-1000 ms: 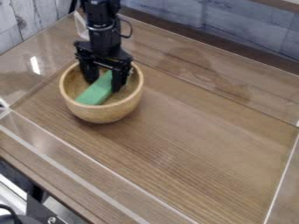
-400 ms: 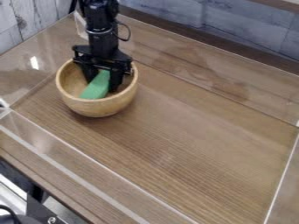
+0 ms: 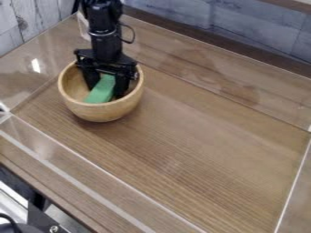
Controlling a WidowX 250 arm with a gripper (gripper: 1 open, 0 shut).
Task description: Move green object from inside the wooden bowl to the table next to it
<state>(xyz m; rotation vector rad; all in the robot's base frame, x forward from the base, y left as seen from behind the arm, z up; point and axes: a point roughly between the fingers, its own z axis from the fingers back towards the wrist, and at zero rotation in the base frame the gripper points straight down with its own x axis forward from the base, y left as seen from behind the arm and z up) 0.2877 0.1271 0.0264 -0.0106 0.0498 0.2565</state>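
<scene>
A round light-tan wooden bowl (image 3: 85, 107) sits on the brown table (image 3: 206, 136) at the left. Inside it lies the bright green object (image 3: 100, 90), a short bar leaning against the bowl's inner wall. My black gripper (image 3: 105, 76) points straight down into the bowl, open, with one finger on each side of the green bar's upper end. Whether the fingers touch the bar cannot be told. The bar's top end is partly hidden by the fingers.
Low clear acrylic walls (image 3: 145, 202) border the tabletop at the front, left and right. Wood-grain surface stretches to the right of the bowl. A pale plank wall (image 3: 31, 23) stands behind on the left.
The bowl with the green bar has shifted slightly left and away from the camera, and the gripper has turned a little about its own axis. Its jaws stayed open.
</scene>
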